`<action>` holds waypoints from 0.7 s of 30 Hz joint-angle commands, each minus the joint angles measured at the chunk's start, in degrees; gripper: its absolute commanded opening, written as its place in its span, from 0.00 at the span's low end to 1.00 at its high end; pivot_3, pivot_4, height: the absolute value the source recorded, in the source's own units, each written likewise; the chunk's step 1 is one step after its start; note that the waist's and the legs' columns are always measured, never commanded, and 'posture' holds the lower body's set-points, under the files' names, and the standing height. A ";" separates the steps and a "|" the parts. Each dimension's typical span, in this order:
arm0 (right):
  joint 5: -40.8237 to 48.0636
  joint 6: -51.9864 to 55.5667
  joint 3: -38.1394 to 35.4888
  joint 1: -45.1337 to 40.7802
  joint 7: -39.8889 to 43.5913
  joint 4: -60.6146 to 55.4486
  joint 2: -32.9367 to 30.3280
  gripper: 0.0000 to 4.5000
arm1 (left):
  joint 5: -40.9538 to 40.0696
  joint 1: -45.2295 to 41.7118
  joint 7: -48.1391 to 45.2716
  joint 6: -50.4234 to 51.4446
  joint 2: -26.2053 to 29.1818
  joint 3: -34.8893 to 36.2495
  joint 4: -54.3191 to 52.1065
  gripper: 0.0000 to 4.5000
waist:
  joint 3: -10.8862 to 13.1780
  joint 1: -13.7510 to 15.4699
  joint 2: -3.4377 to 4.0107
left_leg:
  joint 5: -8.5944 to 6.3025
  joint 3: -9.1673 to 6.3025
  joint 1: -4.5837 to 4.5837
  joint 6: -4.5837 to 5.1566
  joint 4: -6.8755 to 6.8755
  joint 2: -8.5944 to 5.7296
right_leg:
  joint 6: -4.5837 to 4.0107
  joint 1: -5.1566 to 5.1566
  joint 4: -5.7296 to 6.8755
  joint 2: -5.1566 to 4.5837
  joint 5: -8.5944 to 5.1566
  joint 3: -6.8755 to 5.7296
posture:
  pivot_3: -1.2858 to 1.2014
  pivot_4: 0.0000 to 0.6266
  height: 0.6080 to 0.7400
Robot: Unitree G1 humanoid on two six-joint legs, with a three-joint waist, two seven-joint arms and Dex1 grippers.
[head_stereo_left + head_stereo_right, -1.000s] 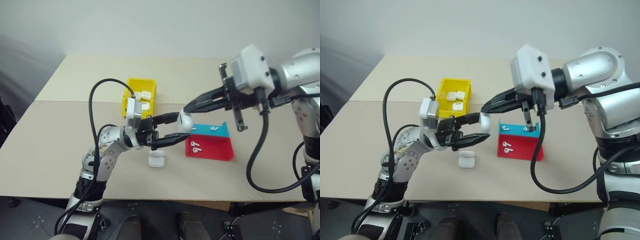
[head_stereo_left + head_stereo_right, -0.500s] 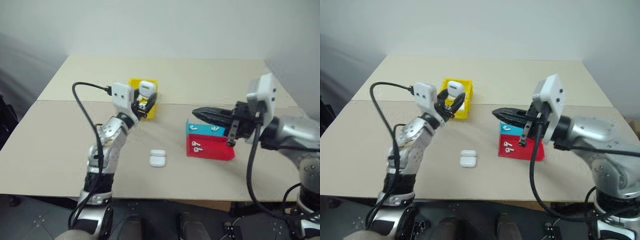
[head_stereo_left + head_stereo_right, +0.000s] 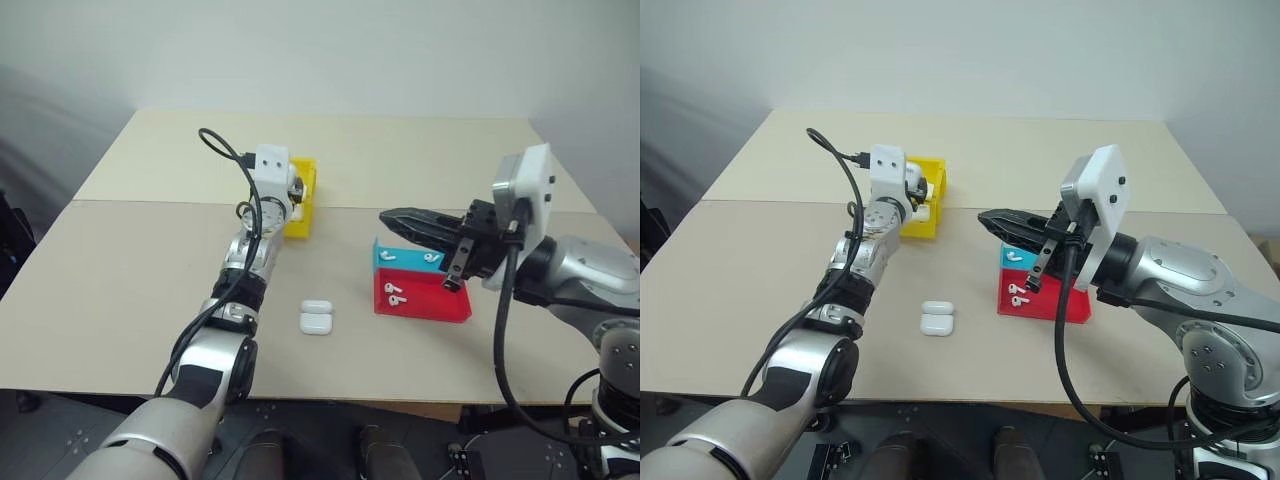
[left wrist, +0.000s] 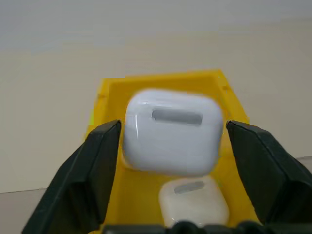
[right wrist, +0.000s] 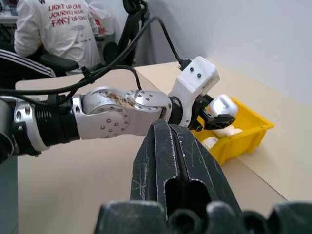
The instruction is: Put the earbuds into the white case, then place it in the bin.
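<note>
My left gripper (image 4: 171,127) hangs open over the yellow bin (image 3: 301,216). A white case (image 4: 170,130) sits loose between its fingers with a narrow gap on each side, above another case (image 4: 193,201) lying in the bin. My right gripper (image 3: 385,217) is shut and empty, hovering level over the trays. Earbuds lie in the teal tray (image 3: 387,257) and in the red tray (image 3: 393,293).
A further white case (image 3: 316,317) lies on the table in front of the bin. The teal tray (image 3: 410,263) and the red tray (image 3: 440,306) stand one behind the other under my right gripper. A seated person (image 5: 48,24) is beyond the table's left side.
The left gripper carried the case from the table's middle out over the yellow bin and opened its fingers. The right gripper stayed over the trays.
</note>
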 commanded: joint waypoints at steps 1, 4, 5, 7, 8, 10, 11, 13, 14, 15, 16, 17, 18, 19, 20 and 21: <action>1.02 1.03 -0.89 -0.26 -3.26 -0.56 -0.42 0.00 | 0.24 -2.17 -0.25 -3.14 0.51 0.81 1.01 0.99 | 0.00 0.01 0.00 | 0.00 0.00 -0.01 0.00 0.01 0.00 | 0.00 -0.01 0.02 0.00 0.00 0.00 | 0.52 0.24 1.00; 1.75 1.68 -1.30 -0.33 -5.14 0.01 -0.25 0.00 | -0.41 -0.80 -1.48 -4.48 1.24 1.49 -1.60 0.99 | 0.00 0.05 0.00 | 0.00 0.00 -0.01 -0.01 0.02 0.00 | 0.00 -0.01 0.05 -0.01 0.00 0.01 | 0.52 0.24 1.00; 1.89 1.73 -1.32 -0.32 -5.40 0.08 -0.43 0.00 | -0.59 -0.23 -1.87 -4.69 1.45 1.62 -2.78 0.99 | 0.00 0.02 0.00 | 0.00 0.00 -0.01 -0.01 0.02 0.00 | 0.00 -0.01 0.05 -0.01 0.00 0.01 | 0.52 0.24 1.00; 2.43 1.86 -1.45 -0.19 -5.74 0.17 -0.84 0.00 | -1.01 1.27 -3.49 -2.13 2.33 1.52 -6.97 0.99 | 0.00 0.03 0.00 | 0.00 0.00 -0.02 -0.01 0.01 0.01 | 0.00 -0.03 0.05 -0.01 0.00 0.01 | 0.52 0.24 1.00; 2.73 1.93 -1.57 -0.01 -5.91 0.02 -1.05 0.00 | -1.83 2.18 -5.42 1.02 3.10 1.54 -10.03 0.99 | 0.00 -0.03 0.00 | 0.00 0.01 -0.03 -0.01 0.01 0.01 | 0.00 -0.06 0.05 -0.01 0.00 0.01 | 0.52 0.24 1.00; 3.40 2.01 -1.83 0.36 -6.29 -0.27 -1.44 0.00 | -3.20 4.35 -8.28 6.01 4.39 1.63 -16.19 0.99 | 0.00 -0.09 0.00 | 0.00 0.01 -0.05 -0.01 0.01 0.02 | 0.00 -0.08 0.08 -0.01 0.00 0.03 | 0.52 0.24 1.00; 3.60 1.98 -1.91 0.49 -6.33 -0.10 -1.57 0.00 | -4.58 5.86 -10.02 8.17 5.32 2.15 -20.01 0.99 | 0.00 -0.14 0.00 | 0.00 0.02 -0.06 -0.01 0.01 0.02 | 0.00 -0.10 0.09 -0.01 0.00 0.04 | 0.52 0.24 1.00; 3.50 1.79 -2.08 1.08 -6.10 0.33 -1.85 0.00 | -7.89 11.53 -16.68 10.42 9.26 2.68 -31.04 0.99 | -0.01 -0.54 0.01 | 0.01 0.02 -0.07 -0.01 0.02 0.04 | 0.00 -0.13 0.13 -0.01 0.00 0.05 | 0.52 0.24 1.00; 3.46 1.68 -2.19 1.38 -5.93 0.51 -1.97 0.00 | -9.99 13.99 -19.53 12.15 10.96 3.23 -35.90 0.99 | -0.01 -0.74 0.01 | 0.01 0.03 -0.06 -0.01 0.00 0.06 | 0.00 -0.15 0.17 0.00 0.00 0.08 | 0.52 0.24 1.00; 3.55 1.59 -2.36 1.68 -5.85 0.49 -2.10 0.00 | -11.40 15.65 -21.15 13.58 12.02 3.55 -39.23 0.99 | -0.01 -1.05 0.01 | 0.01 0.02 -0.07 -0.02 0.00 0.09 | 0.00 -0.18 0.22 0.01 0.00 0.10 | 0.52 0.24 1.00; 3.01 1.16 -2.17 1.94 -5.52 0.71 -2.15 0.00 | -12.71 17.63 -23.06 15.11 13.55 3.75 -42.76 0.99 | -0.01 -1.08 0.01 | 0.02 0.01 -0.08 -0.03 0.00 0.10 | -0.01 -0.22 0.23 0.01 0.00 0.12 | 0.52 0.24 1.00; 1.61 0.01 -1.69 2.59 -5.02 0.96 -1.94 0.00 | -13.82 20.37 -25.29 15.84 15.43 3.89 -46.77 0.99 | -0.01 -1.11 0.01 | 0.02 -0.02 -0.08 -0.04 0.02 0.11 | -0.01 -0.22 0.26 0.00 0.00 0.13 | 0.52 0.24 1.00; 0.07 -1.14 -1.17 3.30 -4.62 1.05 -1.74 0.00 | -15.03 22.60 -27.11 16.87 16.92 4.15 -50.10 0.99 | -0.01 -1.13 0.01 | 0.03 -0.01 -0.07 -0.05 0.04 0.11 | -0.01 -0.22 0.25 0.00 0.00 0.13 | 0.52 0.24 1.00; -2.04 -2.64 -0.27 4.25 -4.04 1.18 -1.50 0.00 | -17.32 25.01 -29.38 18.59 18.54 4.86 -53.81 0.99 | -0.01 -1.14 0.01 | 0.03 0.00 -0.04 -0.05 0.04 0.11 | -0.01 -0.20 0.26 0.00 0.00 0.14 | 0.52 0.24 1.00; -3.70 -3.95 0.63 5.22 -3.47 1.46 -1.16 0.00 | -19.61 27.52 -31.65 19.68 20.13 5.67 -57.28 0.99 | -0.01 -1.15 0.02 | 0.03 0.00 0.00 -0.05 0.04 0.11 | -0.01 -0.18 0.27 0.00 0.00 0.16 | 0.52 0.24 1.00; -5.09 -5.22 1.35 6.26 -2.81 1.70 -0.80 0.00 | -21.75 29.82 -33.81 20.69 21.64 6.43 -60.45 0.99 | -0.01 -1.17 0.01 | 0.03 0.00 0.04 -0.05 0.04 0.12 | -0.01 -0.17 0.28 0.00 0.00 0.17 | 0.52 0.24 1.00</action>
